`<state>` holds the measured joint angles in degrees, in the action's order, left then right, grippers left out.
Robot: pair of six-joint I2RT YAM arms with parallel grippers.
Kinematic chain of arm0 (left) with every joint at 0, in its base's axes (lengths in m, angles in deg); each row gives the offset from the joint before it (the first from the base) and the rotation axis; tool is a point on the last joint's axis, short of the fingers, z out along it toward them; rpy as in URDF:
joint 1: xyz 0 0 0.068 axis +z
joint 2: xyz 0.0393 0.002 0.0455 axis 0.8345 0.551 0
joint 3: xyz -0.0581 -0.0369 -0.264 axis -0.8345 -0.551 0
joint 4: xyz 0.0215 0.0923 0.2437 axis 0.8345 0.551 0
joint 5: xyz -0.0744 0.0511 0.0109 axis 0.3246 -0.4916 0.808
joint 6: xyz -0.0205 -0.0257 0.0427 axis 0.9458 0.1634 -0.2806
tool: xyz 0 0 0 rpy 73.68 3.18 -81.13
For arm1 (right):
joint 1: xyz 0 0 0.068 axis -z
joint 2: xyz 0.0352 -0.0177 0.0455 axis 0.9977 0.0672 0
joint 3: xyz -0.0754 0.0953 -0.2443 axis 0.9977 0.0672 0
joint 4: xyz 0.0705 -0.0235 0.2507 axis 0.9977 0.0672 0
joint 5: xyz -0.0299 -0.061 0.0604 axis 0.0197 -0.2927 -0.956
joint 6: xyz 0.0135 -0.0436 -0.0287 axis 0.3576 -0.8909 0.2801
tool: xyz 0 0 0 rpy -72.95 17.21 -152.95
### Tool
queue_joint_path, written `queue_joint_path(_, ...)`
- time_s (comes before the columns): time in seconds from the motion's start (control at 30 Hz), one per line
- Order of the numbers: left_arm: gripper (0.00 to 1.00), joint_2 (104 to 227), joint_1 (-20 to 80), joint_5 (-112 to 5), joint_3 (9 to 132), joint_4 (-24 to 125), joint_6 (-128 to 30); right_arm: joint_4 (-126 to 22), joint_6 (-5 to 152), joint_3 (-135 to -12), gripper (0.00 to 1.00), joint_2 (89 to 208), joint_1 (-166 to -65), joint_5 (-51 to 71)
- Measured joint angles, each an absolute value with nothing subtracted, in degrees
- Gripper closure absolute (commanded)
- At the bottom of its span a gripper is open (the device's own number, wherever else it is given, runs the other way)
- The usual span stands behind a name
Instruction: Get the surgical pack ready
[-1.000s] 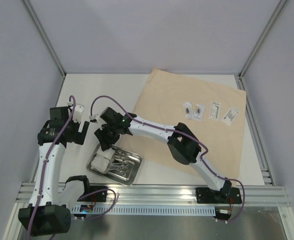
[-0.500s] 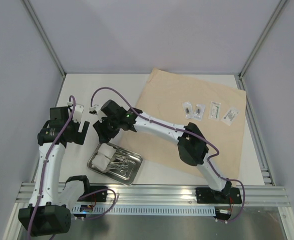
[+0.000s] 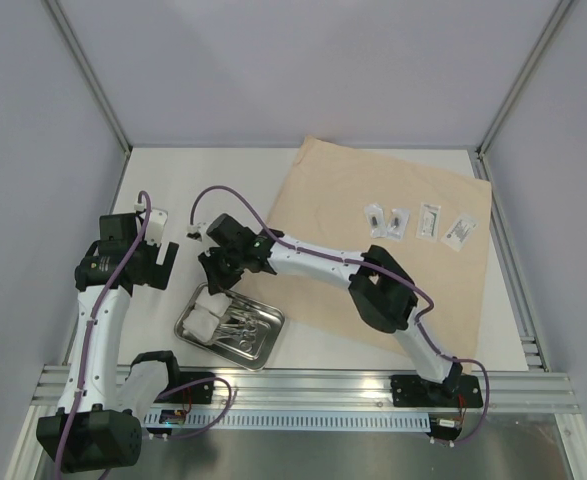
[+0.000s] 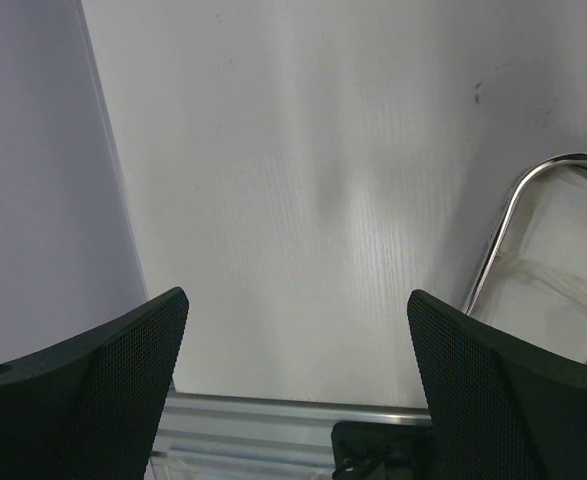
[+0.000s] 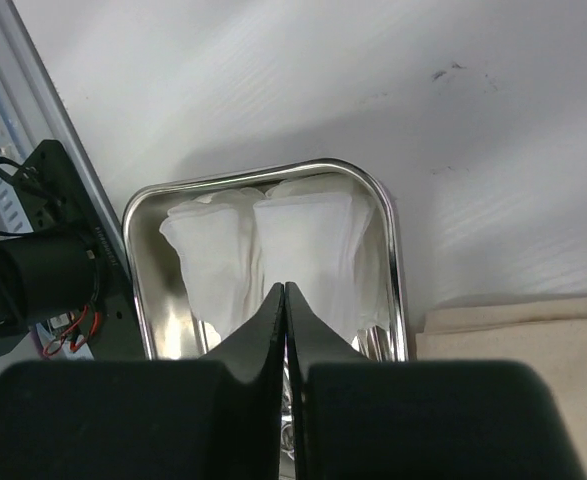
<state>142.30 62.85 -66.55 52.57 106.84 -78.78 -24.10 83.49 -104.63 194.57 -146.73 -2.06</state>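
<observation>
The steel tray sits near the table's front left and holds white gauze pads and steel clamps. My right gripper hovers just behind the tray. In the right wrist view its fingertips are pressed together with nothing between them, above the gauze pads in the tray. The tan wrap sheet covers the right half of the table, with several clear packets on it. My left gripper is left of the tray, open and empty; the tray's rim shows at its right.
Grey enclosure walls surround the table. An aluminium rail runs along the front edge. The wrap's near corner lies just beside the tray. Bare white table lies under the left gripper.
My right gripper lifted back from the tray, then came forward a little and went from open to shut with nothing in it. The gauze pads stay in the tray. The left arm has not moved.
</observation>
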Motion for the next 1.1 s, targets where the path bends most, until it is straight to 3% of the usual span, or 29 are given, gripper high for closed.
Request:
queue_joint_path(0.5,0.00,142.3,62.8,-66.5,52.6,106.8,-78.8,-23.6,84.1,-106.5,0.99,200.4,-146.8,-2.2)
queue_joint_path(0.6,0.00,142.3,62.8,-66.3,52.6,106.8,-78.8,-23.3,84.0,-107.8,0.94,200.0,-146.6,-2.3)
queue_joint_path(0.87,0.00,142.8,62.8,-64.7,52.6,107.1,-79.3,-23.5,84.0,-105.6,0.66,188.4,-143.2,-2.5)
queue_joint_path(0.97,0.00,142.9,62.9,-63.5,52.8,107.8,-79.8,-24.8,84.1,-99.5,0.53,177.9,-138.2,-0.9)
queue_joint_path(1.1,0.00,143.5,62.9,-61.9,53.9,108.6,-80.2,-24.4,84.4,-91.7,0.52,165.2,-124.8,3.5)
